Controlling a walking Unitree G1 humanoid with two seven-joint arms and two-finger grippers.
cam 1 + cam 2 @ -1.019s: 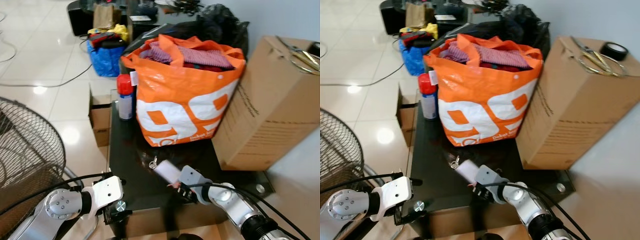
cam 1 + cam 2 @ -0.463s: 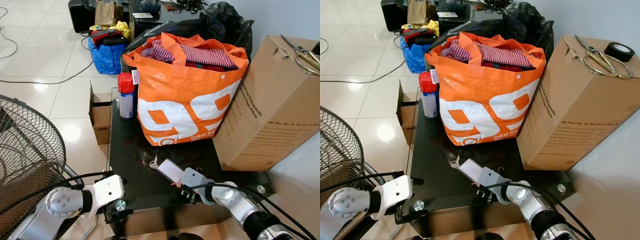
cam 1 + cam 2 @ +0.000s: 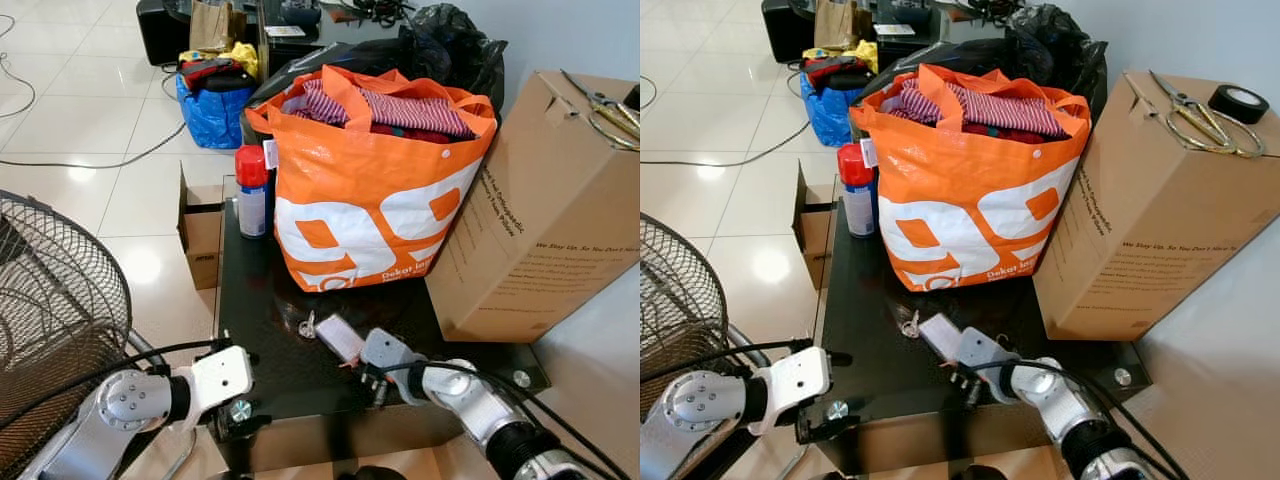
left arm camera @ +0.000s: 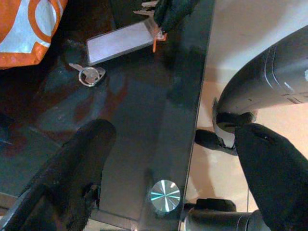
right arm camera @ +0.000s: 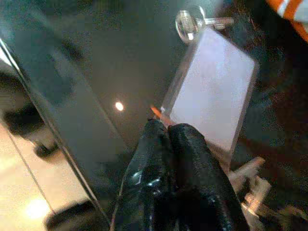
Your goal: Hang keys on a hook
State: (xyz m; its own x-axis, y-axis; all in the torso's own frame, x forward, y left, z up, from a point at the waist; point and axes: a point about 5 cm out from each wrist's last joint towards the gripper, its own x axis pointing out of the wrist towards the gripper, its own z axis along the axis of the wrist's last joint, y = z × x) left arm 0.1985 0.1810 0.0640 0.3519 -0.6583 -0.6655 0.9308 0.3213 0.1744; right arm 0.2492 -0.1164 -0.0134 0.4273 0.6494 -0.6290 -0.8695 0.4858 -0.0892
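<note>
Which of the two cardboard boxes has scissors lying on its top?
The large cardboard box standing on the black table, right of the orange bag. The scissors lie on it; the small open box stands on the floor.

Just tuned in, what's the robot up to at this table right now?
The right gripper is down on the black glass table, fingers pinched shut at the near end of a flat white tag lying by a key; a bit of orange shows at the fingertips. The left gripper hovers open at the table's front edge, holding nothing. Behind stand an orange bag of clothes, a spray can and a cardboard box.
</note>
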